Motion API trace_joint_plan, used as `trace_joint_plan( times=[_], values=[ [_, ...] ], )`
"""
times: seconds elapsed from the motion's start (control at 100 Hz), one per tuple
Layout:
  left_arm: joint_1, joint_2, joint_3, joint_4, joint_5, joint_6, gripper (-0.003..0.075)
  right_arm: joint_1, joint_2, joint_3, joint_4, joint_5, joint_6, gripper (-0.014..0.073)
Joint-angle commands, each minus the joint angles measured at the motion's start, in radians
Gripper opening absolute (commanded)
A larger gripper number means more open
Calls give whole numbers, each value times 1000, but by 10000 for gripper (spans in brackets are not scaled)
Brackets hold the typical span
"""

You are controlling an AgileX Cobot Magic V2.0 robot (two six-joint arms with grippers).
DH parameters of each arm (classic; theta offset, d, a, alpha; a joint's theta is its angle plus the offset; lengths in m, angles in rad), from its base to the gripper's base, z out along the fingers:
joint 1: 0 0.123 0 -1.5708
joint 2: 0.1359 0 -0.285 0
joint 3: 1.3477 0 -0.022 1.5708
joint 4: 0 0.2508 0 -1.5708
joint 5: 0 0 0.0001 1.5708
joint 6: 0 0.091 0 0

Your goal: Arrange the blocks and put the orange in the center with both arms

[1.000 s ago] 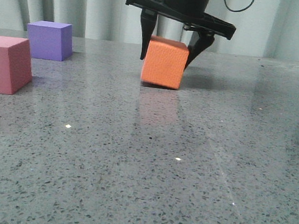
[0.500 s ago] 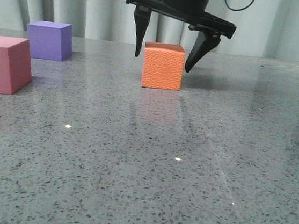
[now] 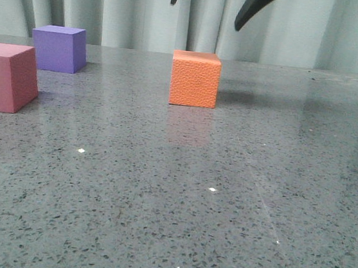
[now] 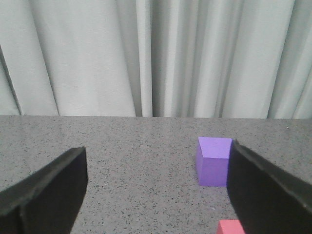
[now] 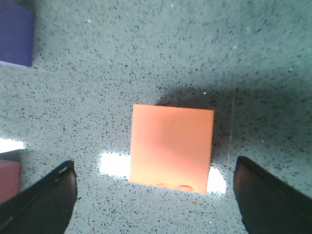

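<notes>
The orange cube [image 3: 195, 79] sits flat on the dark speckled tabletop [image 3: 238, 179], alone and touching nothing. My right gripper [image 3: 205, 14] hangs open well above it, only its fingertips showing at the top of the front view. From the right wrist the orange cube [image 5: 171, 147] lies below the open right gripper [image 5: 153, 187], with clear gaps on both sides. The purple cube [image 3: 59, 48] stands at the far left and the pink-red cube [image 3: 5, 77] nearer at the left edge. My left gripper [image 4: 156, 195] is open and holds nothing, with the purple cube [image 4: 213, 161] and the pink-red cube [image 4: 231, 227] ahead.
A pale pleated curtain [image 3: 102, 9] closes off the far side behind the table's back edge. Small bright light spots [image 3: 212, 189] glint on the glossy stone. The purple cube [image 5: 14, 34] and pink-red cube [image 5: 9, 180] show at the edge of the right wrist view.
My right gripper opened off the tilted orange cube, which settled flat on the table. The gripper then rose almost out of the front view.
</notes>
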Motion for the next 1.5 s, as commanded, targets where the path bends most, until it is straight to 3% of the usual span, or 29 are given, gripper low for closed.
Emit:
trace_joint_plan(
  times=[0.0,0.27,0.48,0.87,1.16,1.29,1.49],
  values=[
    [-2,6,-38,-6,-89,1,554,-3,-89,-22,-29,81,-7,644],
    [-2,6,-38,-6,-91,1,554,-3,-211,161,-106,60,-59,643],
    [-2,6,-38,-27,-97,1,552,-3,-368,392,-126,-69,-67,643],
    [-2,6,-77,-28,-72,1,471,-3,-674,855,-147,-290,-81,643],
    [-2,93,-218,-24,102,5,451,-3,-821,1002,-200,-364,-81,643],
    [-2,170,-280,-28,160,68,497,-3,-844,1018,-205,-371,-81,643],
    [-4,301,-397,-30,228,177,677,-3,-843,1018,-205,-372,-81,643]
  ],
)
